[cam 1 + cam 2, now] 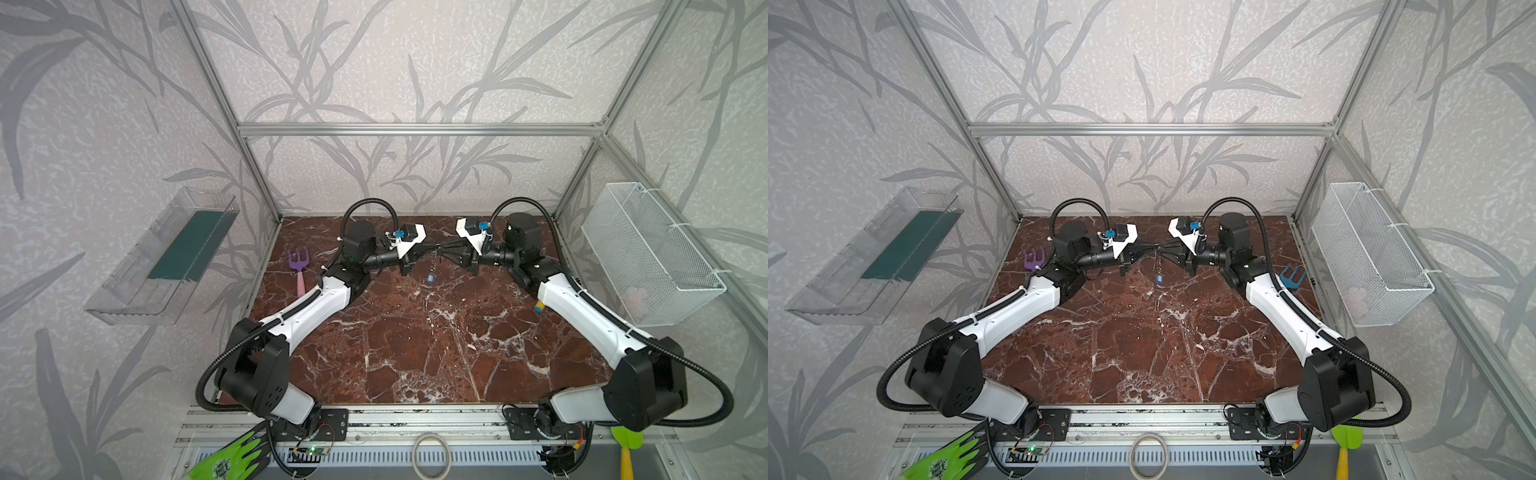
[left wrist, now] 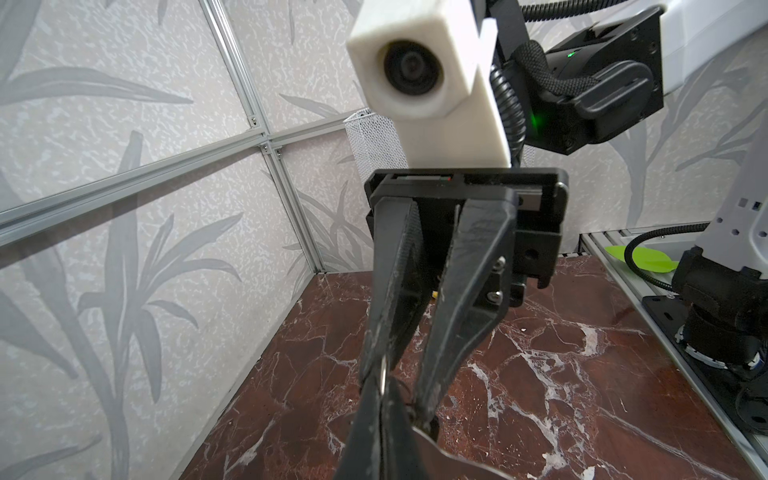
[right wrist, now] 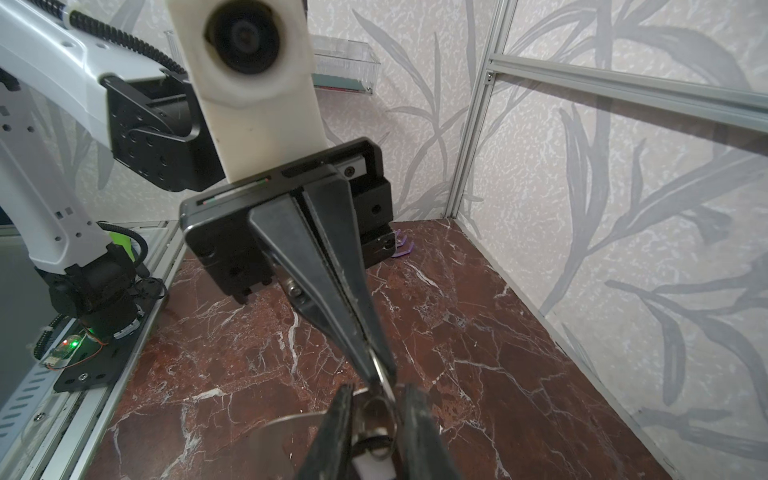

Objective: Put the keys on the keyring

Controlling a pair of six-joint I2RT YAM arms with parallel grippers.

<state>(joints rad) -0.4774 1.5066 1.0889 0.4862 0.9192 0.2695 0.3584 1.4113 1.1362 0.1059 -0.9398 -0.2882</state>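
Above rear of red marble table (image 1: 415, 353): flat grey metal keyring plate (image 3: 286, 436) suspended in air | blue-tagged silver key (image 1: 431, 278) hung below | left gripper (image 3: 374, 365) clamped on silver loop (image 3: 384, 380) | right gripper (image 3: 378, 397) parted around white-tagged key (image 3: 374, 465)

The left hand (image 1: 432, 248) and right hand (image 1: 444, 251) meet tip to tip above the rear middle of the table (image 1: 415, 353), with the keyring (image 3: 291, 432) between them and a tagged key (image 1: 431, 278) dangling beneath. A garden fork (image 1: 298, 268) lies at the table's left edge, a second fork (image 1: 1292, 276) at its right. A tray (image 1: 137, 282) hangs on the left wall, a basket (image 1: 652, 253) on the right. A glove (image 1: 232, 457) and a loose ring (image 1: 431, 455) lie on the front rail (image 1: 374, 428).
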